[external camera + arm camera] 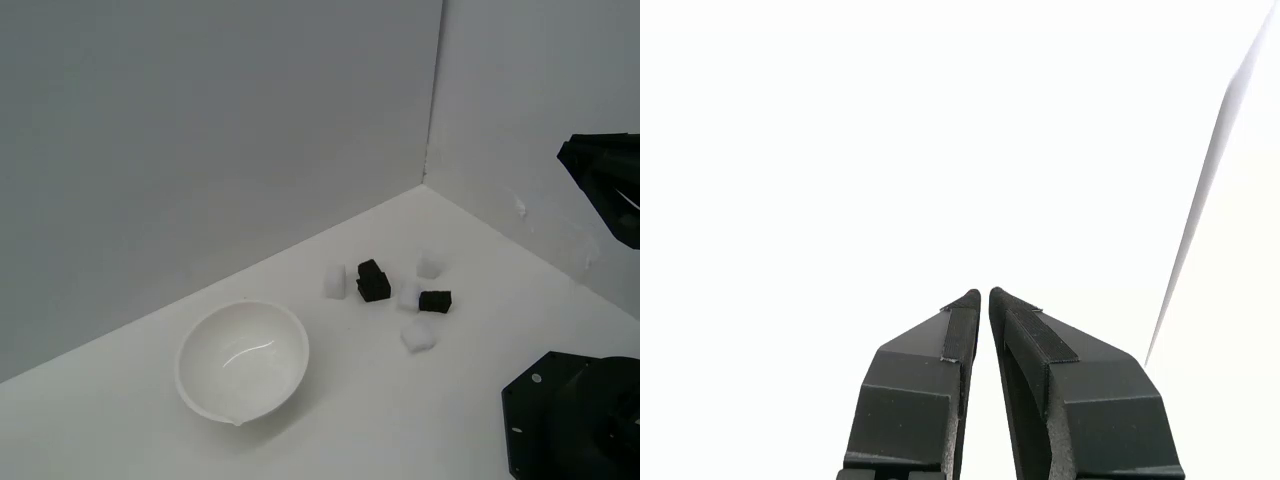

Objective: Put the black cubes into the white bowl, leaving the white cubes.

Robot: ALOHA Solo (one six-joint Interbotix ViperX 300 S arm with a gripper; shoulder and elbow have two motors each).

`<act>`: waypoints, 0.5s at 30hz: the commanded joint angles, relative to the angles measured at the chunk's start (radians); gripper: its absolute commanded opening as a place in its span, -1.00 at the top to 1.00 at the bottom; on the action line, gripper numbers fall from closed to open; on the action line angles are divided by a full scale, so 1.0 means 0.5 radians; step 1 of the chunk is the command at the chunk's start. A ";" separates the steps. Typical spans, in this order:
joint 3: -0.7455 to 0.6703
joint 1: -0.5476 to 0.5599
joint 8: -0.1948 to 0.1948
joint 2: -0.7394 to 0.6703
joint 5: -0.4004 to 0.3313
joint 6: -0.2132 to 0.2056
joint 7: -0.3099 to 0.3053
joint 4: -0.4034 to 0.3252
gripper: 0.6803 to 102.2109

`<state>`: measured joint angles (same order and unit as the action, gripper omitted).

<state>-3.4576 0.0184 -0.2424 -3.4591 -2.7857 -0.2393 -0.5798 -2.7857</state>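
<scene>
Bowl [242, 360]: was empty, you had nothing in
Black cubes [373, 282]: all sat on the tabletop [480, 300]
Jaws: together, holding nothing

Matt cubes, a glossy bowl, and dull black robot parts

You see the white bowl [243, 360] glazed smooth like ceramic, with a bright glint inside, while the black cubes [373, 281] look flat matt and the white cubes [418, 336] seem soft-edged and dull. Your table [120, 430] and the walls [200, 150] are plain matt white. The gripper [985, 292] looks like hard matt black plastic, its inner pads [962, 330] slightly rougher.
</scene>
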 commanded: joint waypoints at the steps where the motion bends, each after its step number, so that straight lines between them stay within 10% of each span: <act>1: -0.003 0.031 -0.009 -0.003 0.052 -0.012 -0.006 0.034 0.94; 15: 0.911 0.031 0.000 0.917 0.442 -0.015 -0.212 0.436 0.93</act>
<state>-3.0634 0.0184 -0.2270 -3.0649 -2.6124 -0.2393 -0.6611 -2.6139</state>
